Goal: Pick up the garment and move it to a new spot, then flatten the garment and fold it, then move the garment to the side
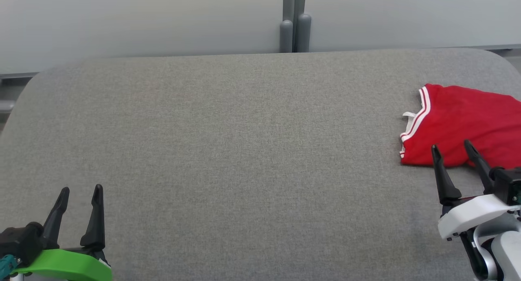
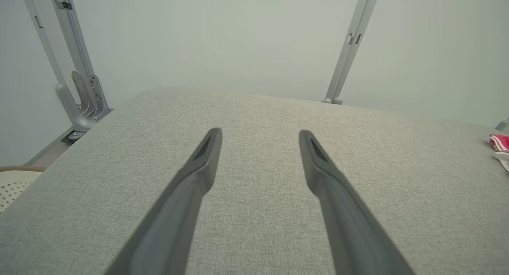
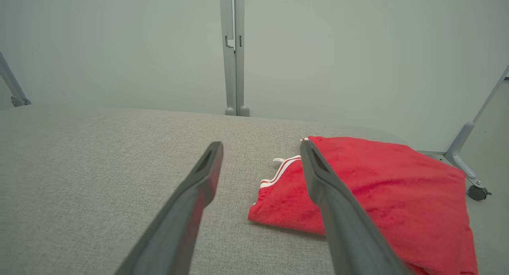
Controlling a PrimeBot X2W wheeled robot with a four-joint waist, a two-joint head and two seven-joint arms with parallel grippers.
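Red white-trimmed cloth garment (image 1: 468,122) at grey fabric table's (image 1: 244,151) right edge — awaiting pickup or already folded aside; left gripper (image 1: 81,187), right gripper (image 1: 451,144) fingers wide, empty.

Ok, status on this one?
Left gripper open, empty. Right gripper open, at garment's near edge. Garment lying at table's right. Nothing in the way.

One red garment (image 1: 468,122) (white stripes along one edge) lies on one grey worktop (image 1: 244,151). There are two grippers, the left gripper (image 1: 81,188) and the right gripper (image 1: 451,144), each with two dark fingers (image 1: 95,220), four in all. Two grey posts (image 1: 303,31) stand side by side behind the worktop. One black caster wheel (image 3: 478,192) is beyond the worktop.
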